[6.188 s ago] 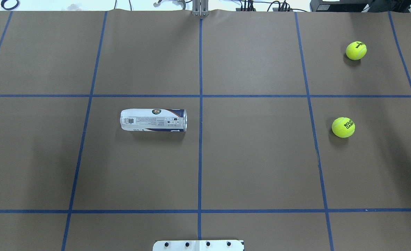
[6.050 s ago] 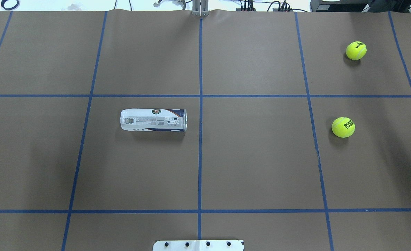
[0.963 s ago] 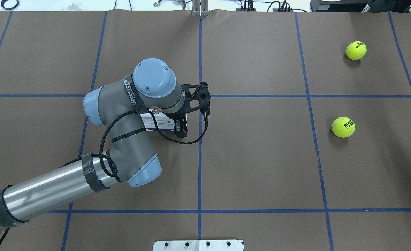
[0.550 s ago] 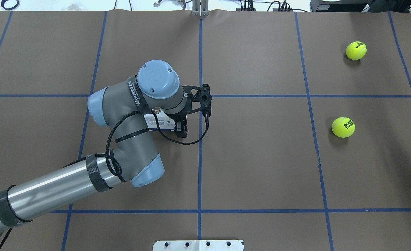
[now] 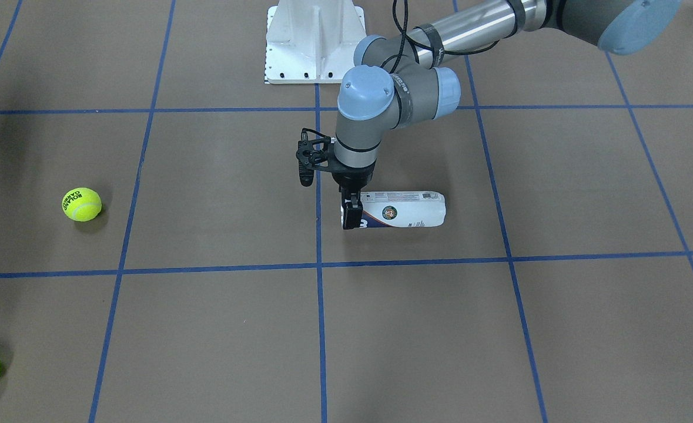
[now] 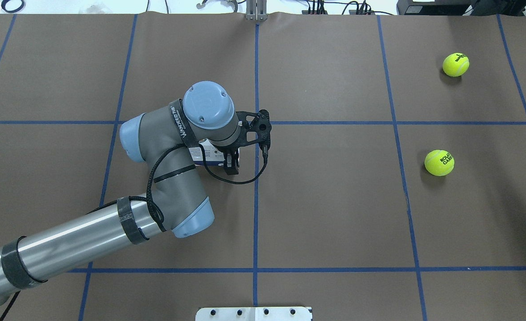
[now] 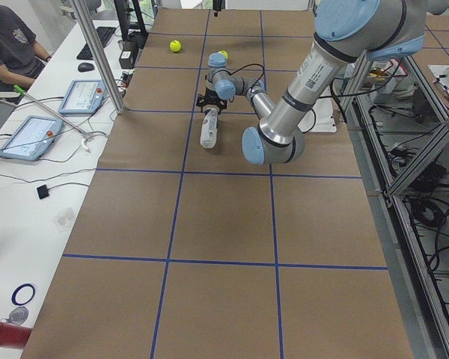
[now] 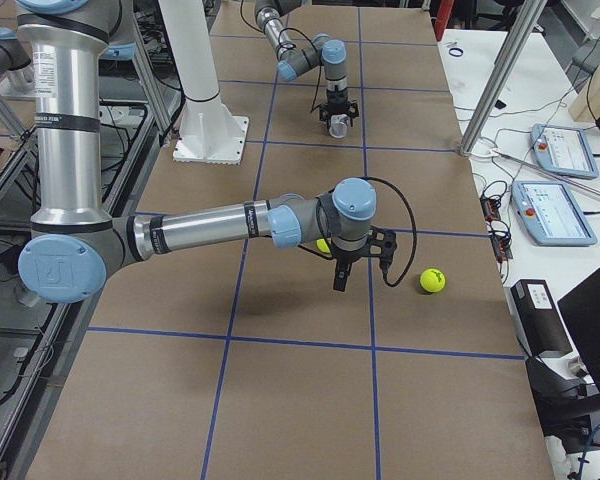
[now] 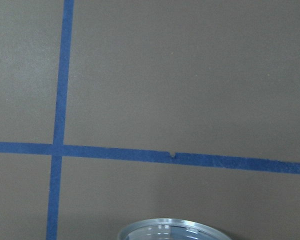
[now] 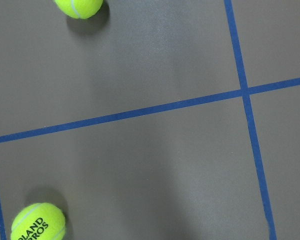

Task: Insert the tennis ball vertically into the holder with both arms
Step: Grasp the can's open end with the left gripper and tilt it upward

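At table [image 5: 558, 329] centre, left gripper [image 5: 351, 216] straddles toppled holder [image 5: 405, 216].
From the front: nine-o'clock rim end, likely for upending; clenched or not, cannot tell.

Left arm [image 6: 89, 240]: I see it stretched well forward, wrist turned straight down.
Left tool [image 5: 351, 212]: pointing down, held low; I cannot tell its grip.
Right arm [image 8: 210, 228]: extended almost level, wrist down.
Right tool [image 8: 339, 278]: hanging downward; grip unreadable.
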You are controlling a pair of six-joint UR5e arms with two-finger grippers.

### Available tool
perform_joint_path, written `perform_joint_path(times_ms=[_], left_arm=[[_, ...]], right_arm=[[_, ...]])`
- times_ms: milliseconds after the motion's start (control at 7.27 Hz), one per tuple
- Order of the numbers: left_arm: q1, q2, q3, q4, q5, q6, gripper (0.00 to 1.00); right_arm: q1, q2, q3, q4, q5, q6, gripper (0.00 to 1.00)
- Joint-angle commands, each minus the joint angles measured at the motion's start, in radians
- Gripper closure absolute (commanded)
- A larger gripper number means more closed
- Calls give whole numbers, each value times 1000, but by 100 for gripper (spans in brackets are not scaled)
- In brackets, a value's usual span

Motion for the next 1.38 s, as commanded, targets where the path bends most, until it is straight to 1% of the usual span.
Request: perform_joint_path(times_ms=[0,138,412,550,825,962,1238], left_arm=[[4,-18,27,-1,3,5,1],[6,-20,31,-1,3,4,7],[7,-21,24,2,3,-1,28],[3,-21,-14,0,3,-6,29],[-26,-18,-161,-1,3,-79,28],[-34,-18,-198,-48,4,-167,27],[-36,19,-194,-378,23,-384,27]], right_arm=[[0,2,0,0,0,0,1],[0,2,0,0,0,0,1],[0,6,0,0,0,0,1],[-2,8,1,0,0,0,1],[0,9,6,0,0,0,1],[-2,9,6,0,0,0,1],[-2,17,8,0,0,2,1]])
